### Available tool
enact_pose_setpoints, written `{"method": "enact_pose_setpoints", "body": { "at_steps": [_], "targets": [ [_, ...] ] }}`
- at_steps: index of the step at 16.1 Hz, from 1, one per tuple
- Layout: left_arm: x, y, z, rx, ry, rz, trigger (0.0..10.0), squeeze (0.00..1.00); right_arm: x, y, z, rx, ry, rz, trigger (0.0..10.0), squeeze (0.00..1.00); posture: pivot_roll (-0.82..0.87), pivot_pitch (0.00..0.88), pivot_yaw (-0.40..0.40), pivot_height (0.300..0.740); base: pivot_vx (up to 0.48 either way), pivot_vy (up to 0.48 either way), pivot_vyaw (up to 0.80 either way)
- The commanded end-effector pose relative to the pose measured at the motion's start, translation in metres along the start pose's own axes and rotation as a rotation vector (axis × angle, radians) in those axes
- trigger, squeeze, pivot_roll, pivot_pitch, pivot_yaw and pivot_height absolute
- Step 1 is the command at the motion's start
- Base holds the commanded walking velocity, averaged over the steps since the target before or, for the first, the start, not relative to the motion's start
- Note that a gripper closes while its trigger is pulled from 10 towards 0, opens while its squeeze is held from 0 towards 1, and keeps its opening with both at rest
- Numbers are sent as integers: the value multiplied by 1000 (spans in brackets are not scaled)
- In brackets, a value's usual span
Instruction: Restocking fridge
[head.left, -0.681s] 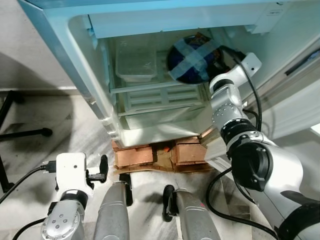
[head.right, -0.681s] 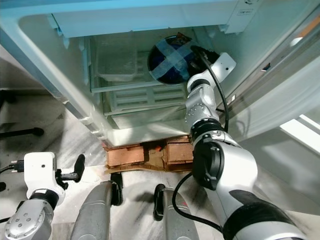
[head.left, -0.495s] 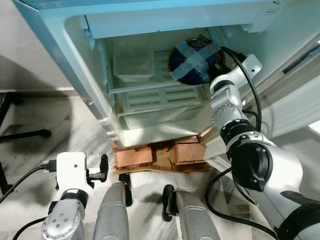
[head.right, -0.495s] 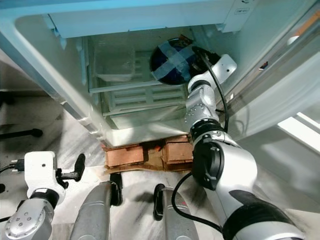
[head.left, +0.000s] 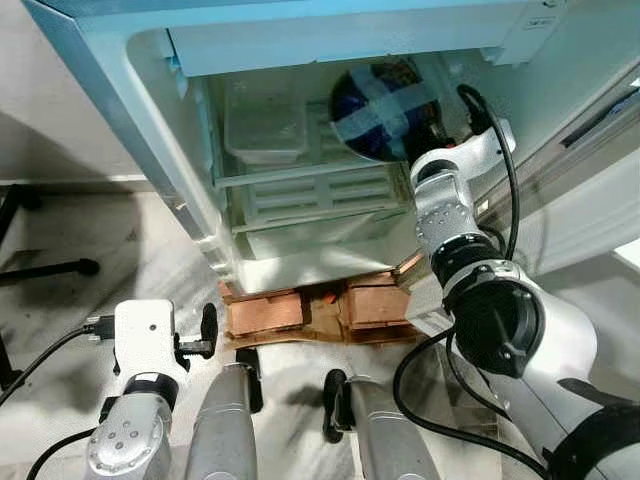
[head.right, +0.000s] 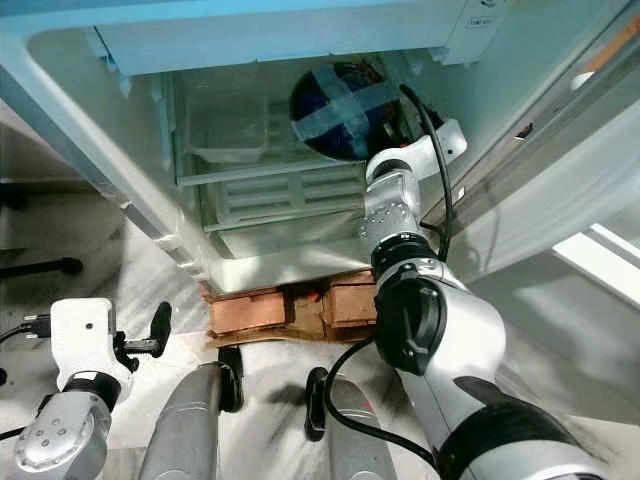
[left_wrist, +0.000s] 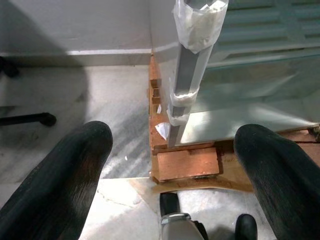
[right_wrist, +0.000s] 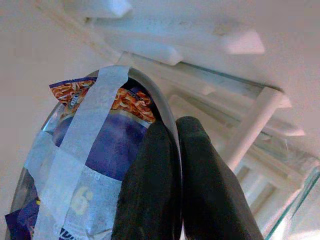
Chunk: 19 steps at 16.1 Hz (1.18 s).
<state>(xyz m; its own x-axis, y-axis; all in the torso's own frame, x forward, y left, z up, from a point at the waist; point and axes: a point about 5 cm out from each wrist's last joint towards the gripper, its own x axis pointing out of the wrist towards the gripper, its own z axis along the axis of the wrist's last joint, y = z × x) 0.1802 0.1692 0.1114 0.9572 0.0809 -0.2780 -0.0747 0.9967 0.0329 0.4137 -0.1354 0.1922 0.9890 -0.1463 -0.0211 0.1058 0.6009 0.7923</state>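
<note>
We are holding a round metal bowl (head.left: 383, 110) with a blue snack packet (right_wrist: 95, 165) taped across it by pale tape strips (right_wrist: 80, 150), inside the open fridge (head.left: 150, 130). Our right gripper (right_wrist: 175, 150) is pinching the bowl's rim, its two black fingers (right_wrist: 150, 195) closed tight on the thin edge, the bowl hanging to one side of the jaws. Beyond the jaws, white shelf rails (right_wrist: 250, 125) are running. Beside the bowl, a clear plastic container (head.left: 265, 130) is sitting on the glass shelf (head.left: 300, 175). Our left gripper (left_wrist: 172, 165) is hanging low with its fingers (left_wrist: 60, 185) spread wide and holding nothing, and between them we are seeing the bricks (left_wrist: 187, 165) under the fridge.
</note>
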Motion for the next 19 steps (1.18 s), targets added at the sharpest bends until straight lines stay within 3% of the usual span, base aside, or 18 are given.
{"method": "enact_pose_setpoints", "body": {
  "at_steps": [1,3,5,9,10,11,12,15,19],
  "targets": [
    [-1,2,-6,1,23,25,10000,0,1,5,3,-14,-8,9,10000,1000,327,330,-122,740,0,0,0],
    [0,2,-5,3,18,30,10000,0,1,3,2,-107,1,-9,10000,1000,324,325,-124,740,0,0,0],
    [1,2,-6,4,17,32,10000,0,-2,-6,-6,-167,32,-39,10000,0,322,321,-124,740,0,0,0],
    [2,2,-5,7,14,36,10000,0,-4,-13,-10,-140,42,-74,10000,0,323,315,-124,740,0,0,0],
    [3,2,-5,9,13,38,10000,0,-4,-11,-9,-130,28,-60,2000,0,321,311,-125,740,0,0,0],
    [3,2,-6,9,13,39,10000,0,-4,-11,-8,-123,15,-53,2000,0,321,311,-125,740,0,0,0],
    [5,2,-5,9,10,39,10000,0,-4,-11,-10,-134,30,-57,0,0,321,310,-125,740,0,0,0],
    [5,2,-5,11,12,42,10000,0,-5,-13,-11,-126,36,-71,0,0,323,309,-124,740,0,0,0],
    [9,5,0,15,-20,62,10000,0,-6,-16,-17,-7,60,-89,0,0,323,294,-126,740,0,0,0]
  ]
}}
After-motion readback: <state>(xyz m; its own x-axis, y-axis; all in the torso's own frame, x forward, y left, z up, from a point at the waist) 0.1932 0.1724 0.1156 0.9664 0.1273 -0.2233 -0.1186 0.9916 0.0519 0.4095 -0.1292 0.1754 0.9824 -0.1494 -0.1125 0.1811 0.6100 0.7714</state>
